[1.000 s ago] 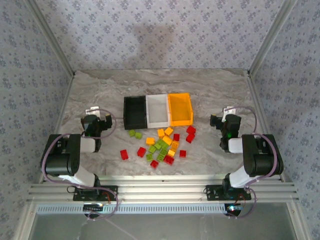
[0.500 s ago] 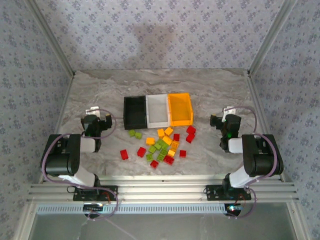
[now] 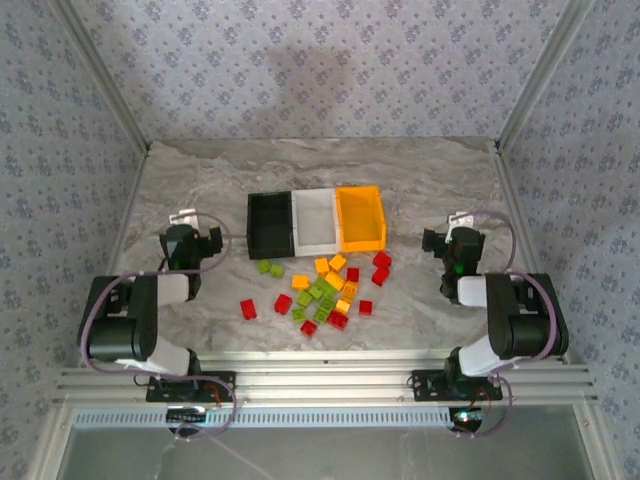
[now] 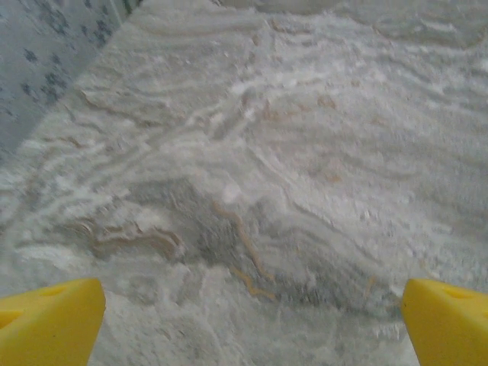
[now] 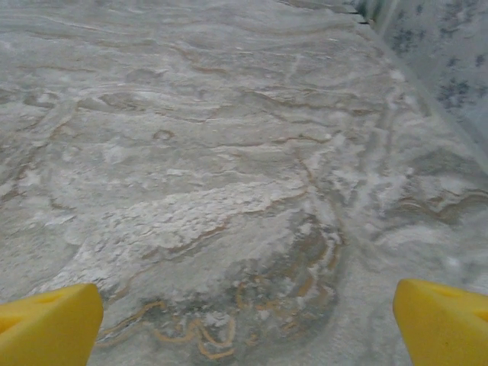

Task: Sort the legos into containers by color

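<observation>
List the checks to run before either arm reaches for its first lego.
1. The left gripper: jaws open, nothing between them: ok.
2. The right gripper: jaws open, nothing between them: ok.
3. The black bin, white bin and orange bin in a row, tops open: ok.
4. Inside of the black bin empty: ok.
5. The central legos spaced for a clean pick: not ok, packed together.
6. The lone red lego at the pile's left, free all round: ok.
</observation>
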You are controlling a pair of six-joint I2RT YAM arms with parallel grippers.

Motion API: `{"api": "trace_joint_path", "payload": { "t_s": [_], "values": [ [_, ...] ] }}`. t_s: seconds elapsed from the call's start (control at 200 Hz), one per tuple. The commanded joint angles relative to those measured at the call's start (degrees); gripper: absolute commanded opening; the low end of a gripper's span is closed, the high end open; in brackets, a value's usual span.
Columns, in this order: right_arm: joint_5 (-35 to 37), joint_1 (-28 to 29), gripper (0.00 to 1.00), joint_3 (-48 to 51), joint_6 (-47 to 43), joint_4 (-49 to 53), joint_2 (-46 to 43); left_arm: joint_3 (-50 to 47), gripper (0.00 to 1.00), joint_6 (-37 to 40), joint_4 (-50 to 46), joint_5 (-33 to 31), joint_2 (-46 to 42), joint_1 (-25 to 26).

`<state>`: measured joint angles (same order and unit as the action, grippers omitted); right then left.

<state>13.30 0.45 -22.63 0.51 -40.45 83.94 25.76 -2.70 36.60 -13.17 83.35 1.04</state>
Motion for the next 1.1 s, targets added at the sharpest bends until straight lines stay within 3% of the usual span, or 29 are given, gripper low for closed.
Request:
{"api": "trace_joint_path", "payload": {
  "t_s": [0.0,0.17,0.245,0.315,0.375,0.49,0.58,0.715,0.874,1.099],
  "values": [
    [7.8,1.2,1.0,-6.2,3.9,12.9,-5.7,4.6,1.0,-1.9,-7.9,-5.3,-6.3,0.8],
    [18.6,3.7,1.0,-10.3,11.7,25.0,-11.9,6.8,1.0,-15.4,-9.7,-7.9,-14.2,1.1],
    [21.0,3.6,1.0,-13.4,25.2,34.7,-13.6,10.8,1.0,-28.0,-16.8,-10.0,-15.8,0.5],
    [16.7,1.2,1.0,-17.9,45.9,50.3,-14.9,16.0,1.0,-45.5,-31.9,-8.7,-17.5,-1.2],
    [3.5,-2.4,1.0,-17.3,43.0,45.4,-15.2,18.3,1.0,-51.3,-37.0,-6.5,-18.1,-2.4],
    [-4.8,-2.8,1.0,-13.9,42.6,40.6,-16.9,17.2,1.0,-51.8,-32.6,5.1,-19.1,-3.0],
    [-6.1,0.2,1.0,-14.4,38.1,44.9,-19.2,18.1,1.0,-50.9,-34.2,12.9,-19.1,-2.4],
    [-8.4,6.1,1.0,-15.6,31.6,50.6,-20.6,19.8,1.0,-46.8,-41.7,16.1,-20.1,1.7],
    [-12.7,11.7,1.0,-15.4,30.5,53.2,-18.1,16.7,0.99,-46.6,-43.9,17.9,-23.5,8.1],
    [-3.9,24.9,0.96,-16.5,37.9,56.5,-11.9,12.1,1.0,-45.3,-45.4,13.3,-26.5,19.4]
  ]
}}
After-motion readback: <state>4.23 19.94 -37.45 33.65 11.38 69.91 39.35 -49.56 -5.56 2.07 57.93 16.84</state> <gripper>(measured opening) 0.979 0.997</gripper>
